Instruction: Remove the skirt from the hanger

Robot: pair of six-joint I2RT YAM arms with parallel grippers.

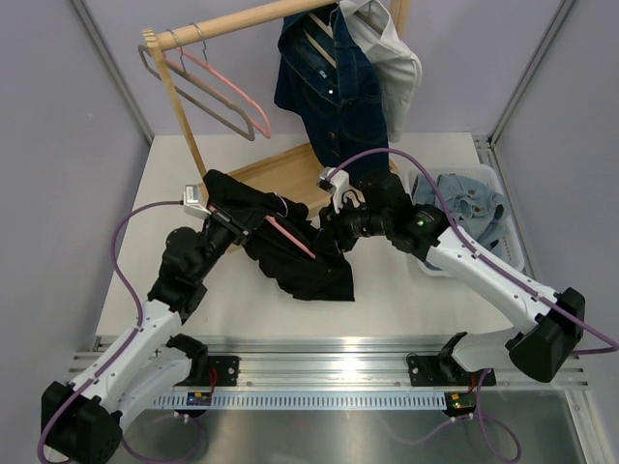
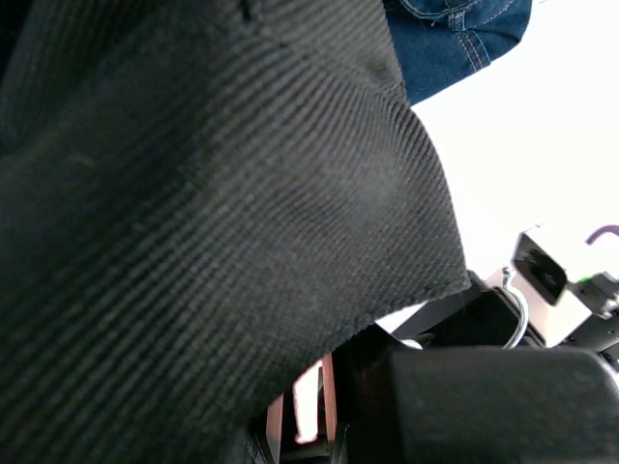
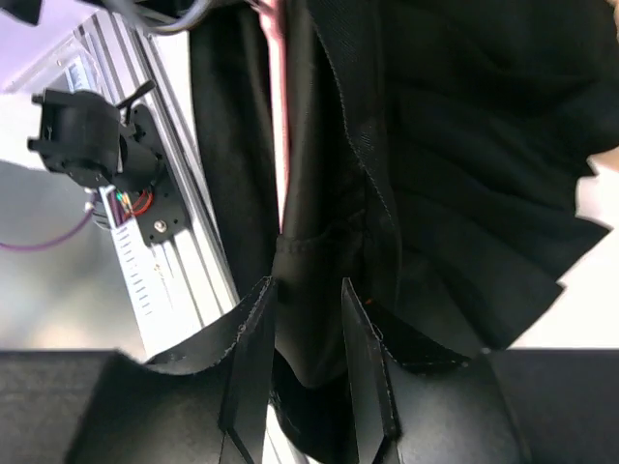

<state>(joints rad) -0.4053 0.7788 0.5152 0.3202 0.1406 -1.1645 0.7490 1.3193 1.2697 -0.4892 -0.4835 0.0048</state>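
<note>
Narrowly parted right claw (image 3: pixel 308 290), around a fold of black skirt (image 3: pixel 464 174)

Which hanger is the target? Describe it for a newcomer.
Above the middle of the white table hangs a bunched black skirt. The thin pink hanger poking out of its folds is the one; a bare pink hanger and grey hanger hang on the wooden rack behind.

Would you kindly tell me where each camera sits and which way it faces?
Top external: above and behind both arms, looking down at the table; black skirt on pink hanger.
Left wrist: nearly against skirt cloth; its own dark body blurred lower right.
Right wrist: looks along its fingers, either side of a skirt fold.
All share skirt and hanger.
</note>
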